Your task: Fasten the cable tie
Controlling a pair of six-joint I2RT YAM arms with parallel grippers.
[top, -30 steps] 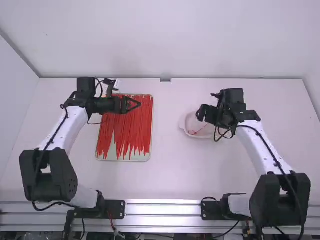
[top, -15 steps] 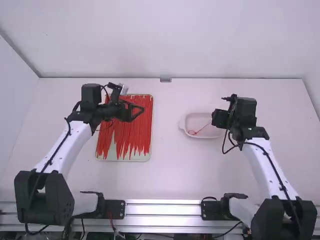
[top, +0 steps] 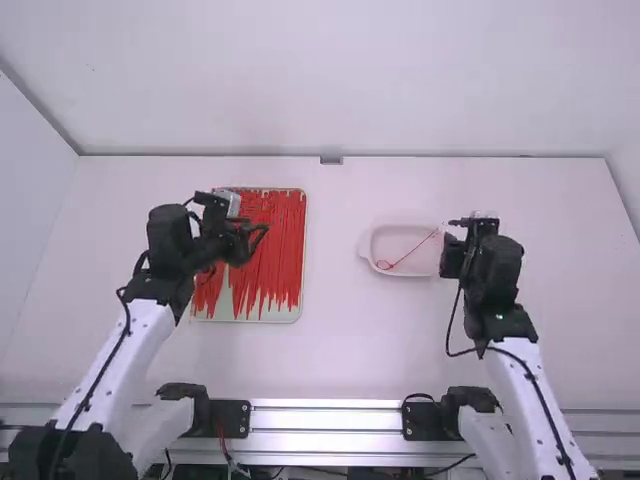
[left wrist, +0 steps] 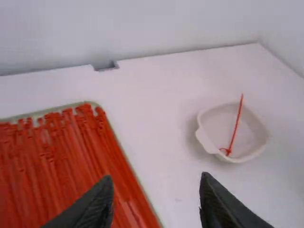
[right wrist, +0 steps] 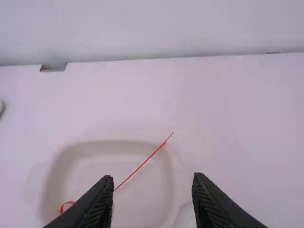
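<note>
Bright, even light falls from overhead. The desk (top: 350, 330) is lit evenly, with faint, soft shadows under both arms and around the bowl (right wrist: 85, 161). The left gripper (left wrist: 156, 178) stands dark against it.

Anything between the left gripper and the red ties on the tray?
Nothing visible. The left gripper hangs open above the far end of the red ties, which lie uncovered on the tray.

Right gripper (right wrist: 152, 177) hangs with its fingers about half open over the white dish (right wrist: 47, 167) on the table (right wrist: 237, 104), and there's the red cable tie (right wrist: 140, 164) lying inside it, small loop at one end, straight tail poking over the rim.
</note>
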